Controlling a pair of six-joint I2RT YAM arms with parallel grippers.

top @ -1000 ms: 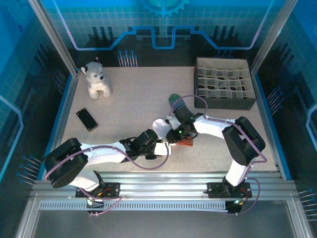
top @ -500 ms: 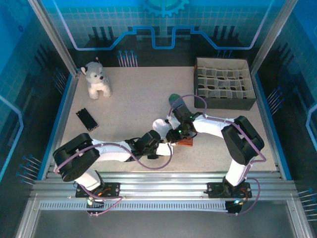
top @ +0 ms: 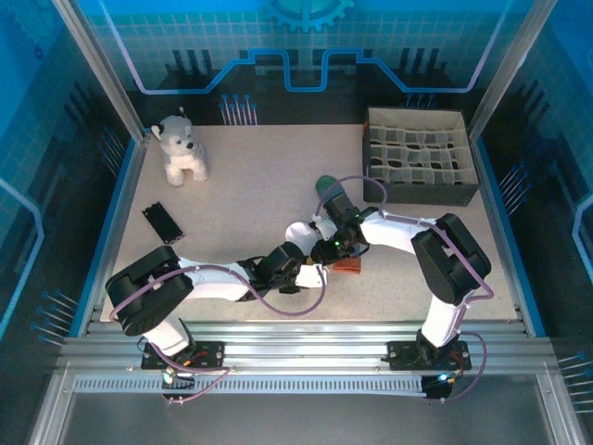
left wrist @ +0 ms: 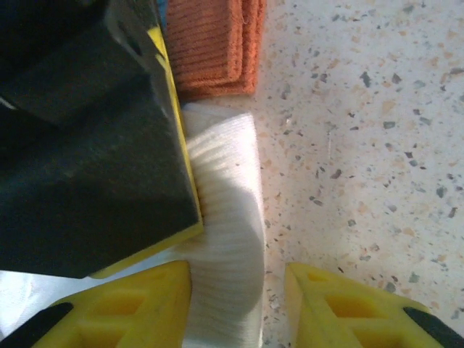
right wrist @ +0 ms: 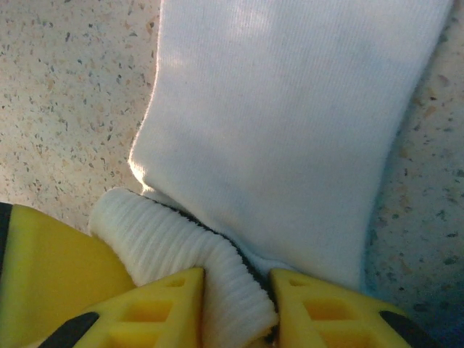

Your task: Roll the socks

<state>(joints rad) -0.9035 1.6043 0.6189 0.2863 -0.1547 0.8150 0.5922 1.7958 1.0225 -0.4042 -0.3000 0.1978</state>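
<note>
Enclosure, seen from the near side. Desk [top: 259,195]: pale speckled stone-look top, edged left and right by blue strips [top: 116,213]. Rails [top: 306,338]: ribbed aluminium along the near edge. Posts [top: 97,69]: slanted metal at the back corners. Walls [top: 185,28]: blue gridded panels, with a gear emblem [top: 306,11] at back centre. Light: cool blue cast on the walls, whiter on the desk.

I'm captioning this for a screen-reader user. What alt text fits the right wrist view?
The right gripper pinches the ribbed cuff of the white sock between yellow fingertips. The sock's flat body stretches away across the speckled table.
</note>
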